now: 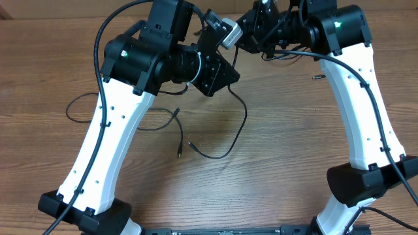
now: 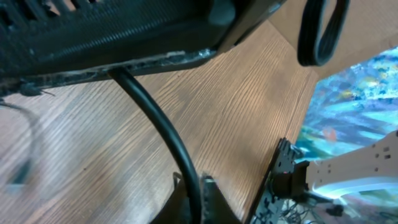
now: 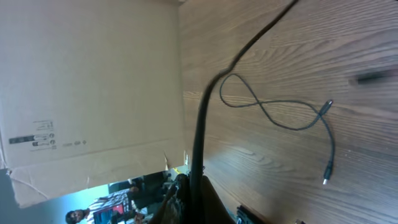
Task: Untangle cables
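Loose cables (image 1: 245,117) lie slack on the tabletop (image 1: 274,170) at centre-left, their plug ends free, and one strand climbs toward the far edge. The left hand (image 2: 191,194) is narrow, pinching a strand. The right hand (image 3: 189,194), close beside it, is clamped on a strand too. Pulling apart could cinch a knot or jerk a cord loose. The arms' own thick leads (image 1: 98,52) and a cardboard box (image 3: 93,81) crowd the hands, and a small dark plug (image 1: 318,76) lies apart at far right.
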Controlling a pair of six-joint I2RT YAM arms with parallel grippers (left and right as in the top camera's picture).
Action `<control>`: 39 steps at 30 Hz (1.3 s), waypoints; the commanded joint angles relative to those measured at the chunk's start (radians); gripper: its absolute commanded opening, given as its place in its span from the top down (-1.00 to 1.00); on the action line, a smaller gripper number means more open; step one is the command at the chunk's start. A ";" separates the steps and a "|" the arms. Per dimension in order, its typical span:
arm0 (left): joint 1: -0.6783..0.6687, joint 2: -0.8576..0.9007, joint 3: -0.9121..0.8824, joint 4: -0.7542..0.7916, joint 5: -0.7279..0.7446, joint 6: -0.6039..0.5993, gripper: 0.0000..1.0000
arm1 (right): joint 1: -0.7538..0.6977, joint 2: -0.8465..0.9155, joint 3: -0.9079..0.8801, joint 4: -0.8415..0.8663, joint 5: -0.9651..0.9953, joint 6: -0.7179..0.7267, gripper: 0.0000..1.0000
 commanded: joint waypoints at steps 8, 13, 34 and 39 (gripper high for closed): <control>0.000 -0.005 0.016 -0.060 -0.150 -0.023 -0.99 | -0.053 -0.005 0.011 -0.013 0.308 -0.109 0.93; 0.000 -0.005 0.016 -0.072 -0.294 -0.127 -0.98 | -0.104 -0.013 0.016 -0.005 0.320 -0.190 0.93; 0.001 -0.005 0.016 -0.084 -0.607 -0.460 -0.99 | -0.163 -0.025 0.014 -0.155 0.257 -0.316 0.92; 0.001 -0.005 0.016 -0.095 -0.607 -0.460 -0.99 | -0.225 -0.023 0.011 -0.231 0.270 -0.336 0.93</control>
